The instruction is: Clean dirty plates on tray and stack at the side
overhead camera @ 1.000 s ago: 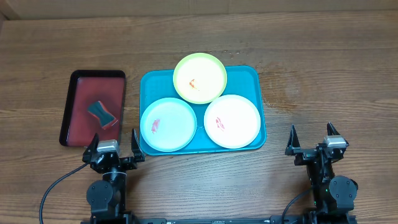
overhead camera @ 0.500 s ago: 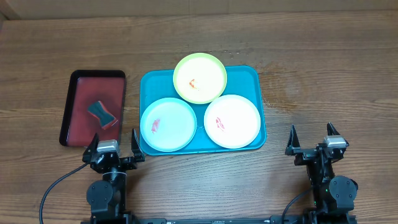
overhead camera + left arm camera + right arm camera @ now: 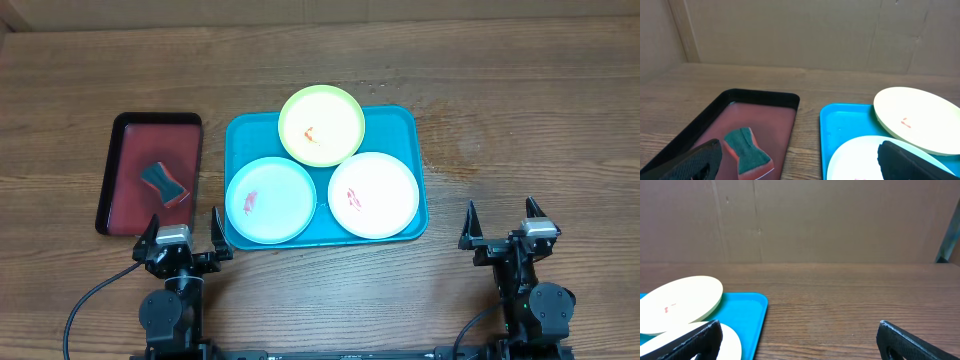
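Nothing is differing from a second ago. Both arms are staying parked at the near edge of the desk (image 3: pixel 520 120), and the plates, trays and sponge are lying exactly where they were.

The left tool (image 3: pixel 185 215) is sitting just on the near side of the turquoise tray (image 3: pixel 400 125), by its near-left corner, with its two fingers spread wide and holding nothing. The right tool (image 3: pixel 500 205) is sitting nearer than the tray and off to its right, well apart from the near-right corner. It is likewise gaping wide and empty.

The light blue plate (image 3: pixel 270 200) is lying flat in the tray's near-left part, closest to the left tool and carrying a red smear. It is untouched by that tool. The white plate (image 3: pixel 373 194) is lying in the near-right part, just beside the blue one, also smeared red. It is well apart from the right tool.

The yellow-green plate (image 3: pixel 321 124) is sitting at the far middle of the tray and overhanging the far rim. Its near edge is meeting the other two plates, and it is showing a small orange-red mark. It is well apart from both tools.

Left of the turquoise tray, a dark red tray (image 3: pixel 130 160) is holding a green-and-red sponge (image 3: pixel 164 181). Beyond the tray, a cardboard wall (image 3: pixel 790 30) is closing off the desk's far side.
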